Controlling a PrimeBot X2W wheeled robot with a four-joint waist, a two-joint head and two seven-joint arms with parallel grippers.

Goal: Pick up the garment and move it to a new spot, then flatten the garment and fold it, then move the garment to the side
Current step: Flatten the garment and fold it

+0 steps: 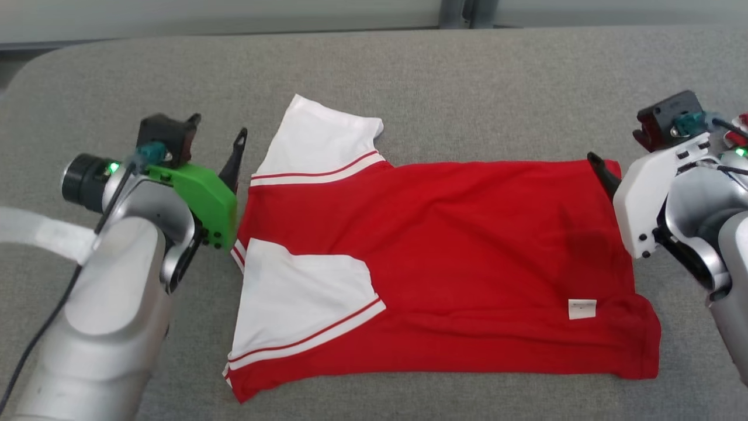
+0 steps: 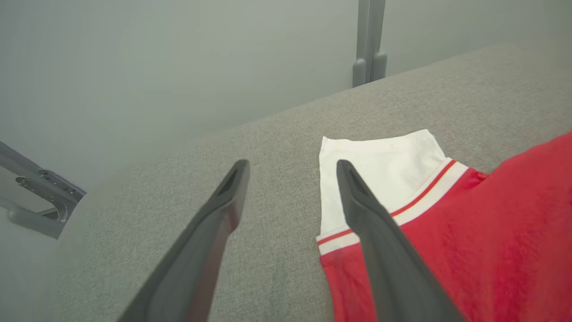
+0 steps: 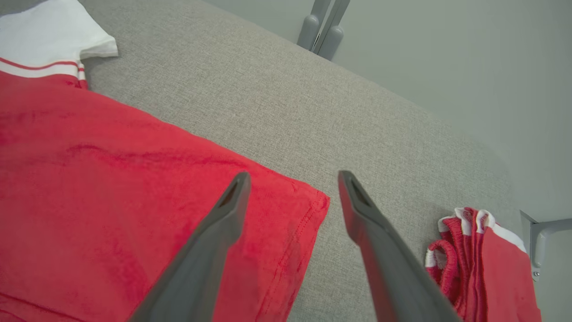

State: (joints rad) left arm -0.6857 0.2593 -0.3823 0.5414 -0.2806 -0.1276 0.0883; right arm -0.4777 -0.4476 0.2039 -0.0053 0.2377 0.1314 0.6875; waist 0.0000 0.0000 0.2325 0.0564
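Gripping anything, can either pincer be seen?

No. The left gripper (image 2: 292,167) is spread fully with nothing held. One finger is seen over the edge of the garment (image 2: 469,232), but is not touching it. The right gripper (image 3: 293,176) is likewise released, poised at the garment's far right corner.

How is the garment laid?

It is spread flat in the middle of the grey cushion (image 1: 409,88). It is red, with white sleeves trimmed in red stripes, and one sleeve is folded inward. A second red bundle (image 3: 487,259) is seen at the right.
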